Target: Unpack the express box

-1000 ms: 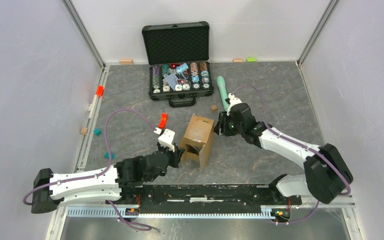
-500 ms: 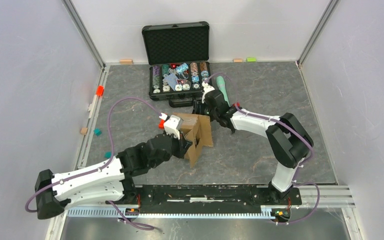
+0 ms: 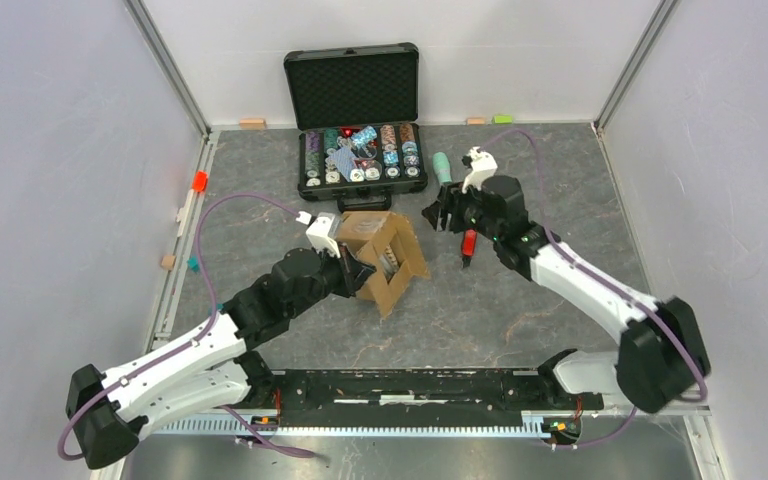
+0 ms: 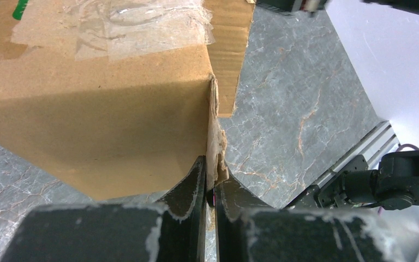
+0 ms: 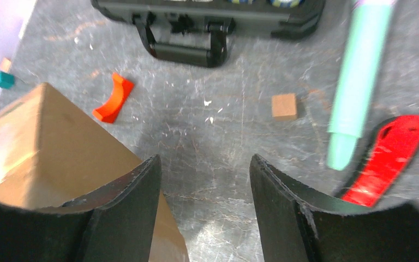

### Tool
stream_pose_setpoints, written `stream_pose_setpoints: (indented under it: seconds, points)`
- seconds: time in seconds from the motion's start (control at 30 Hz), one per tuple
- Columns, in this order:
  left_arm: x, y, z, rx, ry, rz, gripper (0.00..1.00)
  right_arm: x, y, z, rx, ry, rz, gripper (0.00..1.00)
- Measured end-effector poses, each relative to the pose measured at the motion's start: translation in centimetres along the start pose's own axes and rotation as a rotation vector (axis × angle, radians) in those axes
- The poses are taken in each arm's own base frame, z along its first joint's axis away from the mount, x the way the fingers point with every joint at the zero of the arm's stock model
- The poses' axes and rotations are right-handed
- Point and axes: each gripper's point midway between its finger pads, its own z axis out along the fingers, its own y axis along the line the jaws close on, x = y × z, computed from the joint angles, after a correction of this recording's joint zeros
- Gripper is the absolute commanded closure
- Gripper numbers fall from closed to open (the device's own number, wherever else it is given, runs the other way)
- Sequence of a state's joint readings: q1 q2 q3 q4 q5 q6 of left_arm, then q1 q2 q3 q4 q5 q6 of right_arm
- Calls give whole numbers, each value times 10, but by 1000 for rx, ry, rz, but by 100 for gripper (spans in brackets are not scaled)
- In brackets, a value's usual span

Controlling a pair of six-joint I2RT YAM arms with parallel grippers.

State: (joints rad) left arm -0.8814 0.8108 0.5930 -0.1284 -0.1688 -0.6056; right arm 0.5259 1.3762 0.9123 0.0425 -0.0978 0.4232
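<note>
Both grippers had shifted in the last half second. The left gripper (image 4: pixel 211 174) had pushed farther out and brought the express box (image 3: pixel 385 255) closer to the poker-chip case (image 3: pixel 360 150). The right gripper (image 5: pixel 204 164) had swung away from the case's handle.

The left claw was clamped hard on a frayed cardboard edge at the box's corner. The box sat tilted just in front of the case's handle side, flaps splayed open. It looked light, with fairly stiff walls, but the flaps would bend or tear. The glossy tape (image 4: pixel 114 24) looked slippery, so bare cardboard at a wall or flap root seemed the safer hold.

To the box's right, in front of the case's right corner, the right claw stood wide apart and empty. Beyond it lay a small wooden cube (image 5: pixel 283 106), a mint-green marker (image 5: pixel 357 82) and a flat red piece (image 5: pixel 393 153).
</note>
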Motion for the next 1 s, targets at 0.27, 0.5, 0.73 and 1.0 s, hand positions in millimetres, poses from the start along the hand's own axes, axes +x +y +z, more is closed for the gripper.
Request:
stream_pose_setpoints:
  seconds: [0.27,0.5,0.73,1.0]
  points:
    - [5,-6,4,49,39,-9,98,26,39,-66,-212,-151,-150,52]
    - [7,-12,8,78,81,-14,98,71,72,-72,-390,-137,-236,54]
    - [9,-13,7,80,108,-10,97,92,89,-50,-450,-114,-275,55]
    - [9,-12,4,86,133,4,98,96,97,-33,-462,-144,-274,55]
